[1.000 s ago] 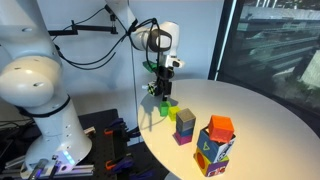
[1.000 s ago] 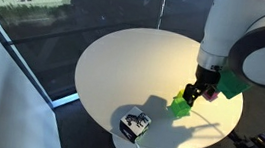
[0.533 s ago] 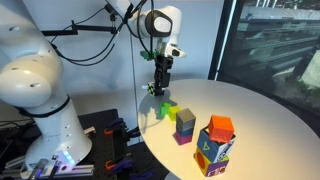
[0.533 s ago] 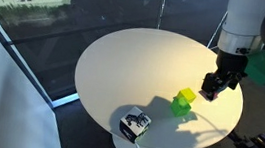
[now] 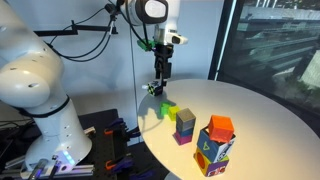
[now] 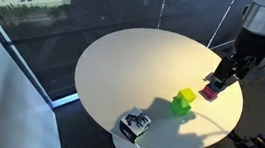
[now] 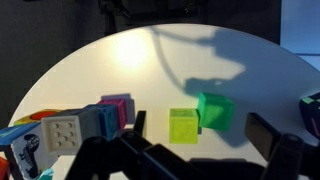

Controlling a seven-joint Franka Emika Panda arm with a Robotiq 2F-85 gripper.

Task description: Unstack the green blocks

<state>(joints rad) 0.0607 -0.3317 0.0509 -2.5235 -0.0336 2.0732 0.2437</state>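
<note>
Surface: round white table (image 6: 124, 63), plain top, hard shadows across it. Room: a large dark window (image 5: 270, 40) runs along the table's far side. The white robot base (image 5: 47, 157) stands off the rim.

Landmark: multicoloured pile of blocks (image 5: 215, 145) near the table edge. Just beside the pile stands a grey, blue and magenta stack (image 5: 184, 125). Next out from the pile, in the same line, are the green blocks (image 7: 190, 125).

Green blocks: both flat on the table, side by side and touching, neither on top of the other. They are cubes, so neither has a long axis. Together they form a short row pointing away from the pile, with the far cube turned slightly askew.

Pincer (image 7: 190, 160): raised above the table, over the green blocks. Its jaws are spread wide and hold nothing.
</note>
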